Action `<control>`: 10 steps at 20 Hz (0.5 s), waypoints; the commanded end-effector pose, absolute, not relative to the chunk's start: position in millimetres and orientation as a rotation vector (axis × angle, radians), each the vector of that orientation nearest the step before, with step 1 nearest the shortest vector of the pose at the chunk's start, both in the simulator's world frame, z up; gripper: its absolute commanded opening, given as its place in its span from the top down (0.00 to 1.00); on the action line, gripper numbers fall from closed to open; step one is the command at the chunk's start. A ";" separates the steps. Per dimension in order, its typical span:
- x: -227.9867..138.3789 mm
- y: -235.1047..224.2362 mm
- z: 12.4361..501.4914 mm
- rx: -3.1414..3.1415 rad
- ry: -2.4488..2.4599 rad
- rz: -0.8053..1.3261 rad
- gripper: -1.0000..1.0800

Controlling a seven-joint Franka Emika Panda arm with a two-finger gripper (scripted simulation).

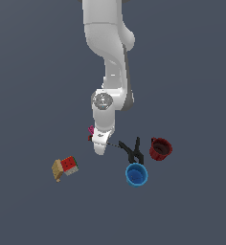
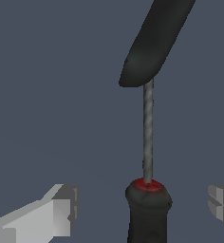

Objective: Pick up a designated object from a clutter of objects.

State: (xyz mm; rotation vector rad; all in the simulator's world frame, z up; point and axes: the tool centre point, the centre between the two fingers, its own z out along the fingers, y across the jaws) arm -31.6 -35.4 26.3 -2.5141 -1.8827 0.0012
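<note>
The screwdriver (image 2: 148,216) has a black handle with a red collar, and its thin metal shaft (image 2: 147,137) runs up to the black clamp (image 2: 154,42). My gripper (image 2: 142,203) is open, one grey finger (image 2: 57,213) on each side of the handle and neither touching it. In the exterior view the gripper (image 1: 99,147) is low over the screwdriver (image 1: 113,143) and hides most of the handle. The shaft pokes out toward the clamp (image 1: 134,151).
A tiny pink block (image 1: 91,129) lies just behind the hand. A dark red mug (image 1: 160,149) and a blue cup (image 1: 136,174) stand beside the clamp on the exterior view's right. A puzzle cube (image 1: 70,165) and tan box (image 1: 57,170) sit on the exterior view's left.
</note>
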 end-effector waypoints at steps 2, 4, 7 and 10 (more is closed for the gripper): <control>-31.2 -35.7 16.7 -2.514 -1.884 0.000 0.04; -31.0 -35.5 14.6 -2.514 -1.885 0.000 0.04; -31.0 -35.5 14.4 -2.514 -1.885 0.000 1.00; -31.0 -35.5 14.4 -2.514 -1.885 0.000 1.00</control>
